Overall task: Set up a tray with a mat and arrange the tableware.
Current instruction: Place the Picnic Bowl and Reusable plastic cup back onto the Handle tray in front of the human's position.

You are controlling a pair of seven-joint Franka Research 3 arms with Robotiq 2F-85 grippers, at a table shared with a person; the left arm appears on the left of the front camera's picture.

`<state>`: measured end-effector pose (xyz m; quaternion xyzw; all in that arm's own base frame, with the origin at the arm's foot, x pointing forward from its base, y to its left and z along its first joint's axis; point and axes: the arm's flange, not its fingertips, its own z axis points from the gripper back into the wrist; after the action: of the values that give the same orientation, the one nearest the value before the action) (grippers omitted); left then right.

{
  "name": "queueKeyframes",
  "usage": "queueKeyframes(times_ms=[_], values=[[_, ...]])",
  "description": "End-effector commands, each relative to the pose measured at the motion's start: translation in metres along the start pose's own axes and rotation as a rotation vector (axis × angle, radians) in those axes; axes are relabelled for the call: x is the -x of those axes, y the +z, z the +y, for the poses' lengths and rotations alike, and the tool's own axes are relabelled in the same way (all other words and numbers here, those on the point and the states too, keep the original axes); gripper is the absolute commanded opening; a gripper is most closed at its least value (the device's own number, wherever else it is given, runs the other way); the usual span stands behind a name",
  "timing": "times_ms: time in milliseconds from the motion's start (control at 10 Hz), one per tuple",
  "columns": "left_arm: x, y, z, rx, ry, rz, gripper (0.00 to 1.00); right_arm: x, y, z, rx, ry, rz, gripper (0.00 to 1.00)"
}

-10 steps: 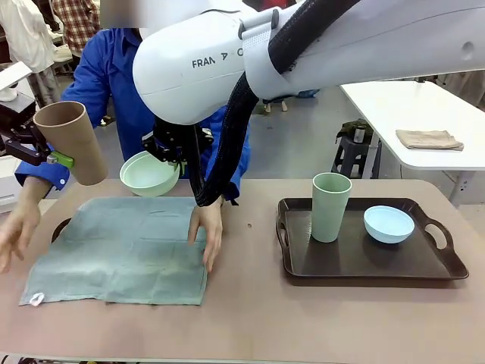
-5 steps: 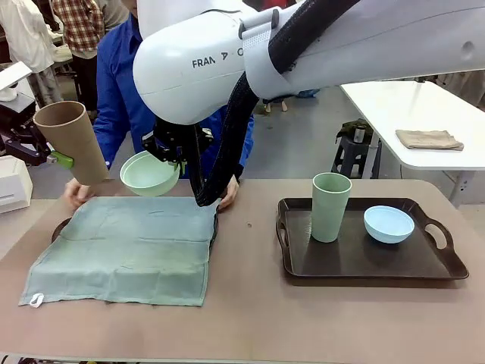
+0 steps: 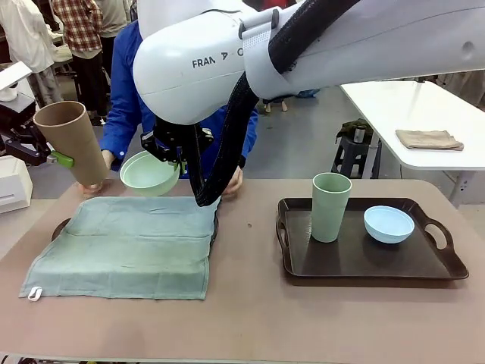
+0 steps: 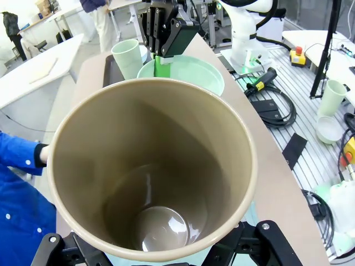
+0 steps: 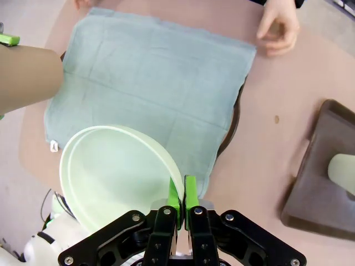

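The mat (image 3: 125, 243) covers the left tray (image 3: 59, 227) (a person's hand (image 3: 232, 182) rests at its far edge). My left claw (image 3: 54, 156) is spread wide round the tan cup (image 3: 72, 140). My right claw (image 5: 183, 197) pinches the mint bowl (image 3: 149, 174) by its rim. Both hang over the mat's far side. I'd lower them level once that hand clears.

Over the counter (image 3: 250, 318) the left pincer (image 3: 54, 154) holds a tilted tan cup (image 3: 74, 140), and the right pincer (image 3: 171, 150) grips a mint bowl (image 3: 148, 174) by its rim.

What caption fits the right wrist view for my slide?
The right gripper holds the mint bowl by its rim above the teal mat, tan cup at left.
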<state>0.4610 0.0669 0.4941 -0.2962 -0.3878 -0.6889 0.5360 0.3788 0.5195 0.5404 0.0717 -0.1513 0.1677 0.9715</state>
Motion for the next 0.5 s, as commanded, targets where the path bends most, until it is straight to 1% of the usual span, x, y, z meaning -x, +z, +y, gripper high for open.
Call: queueKeyframes(times_ms=[0, 400], values=[[-0.0011, 0.0012, 0.0016, -0.002, -0.007, 0.003, 0.00, -0.0003, -0.0008, 0.0017, 0.006, 0.002, -0.003, 0.00], [-0.0011, 0.0012, 0.0016, -0.002, -0.007, 0.003, 0.00, -0.0003, -0.0008, 0.0017, 0.006, 0.002, -0.003, 0.00]])
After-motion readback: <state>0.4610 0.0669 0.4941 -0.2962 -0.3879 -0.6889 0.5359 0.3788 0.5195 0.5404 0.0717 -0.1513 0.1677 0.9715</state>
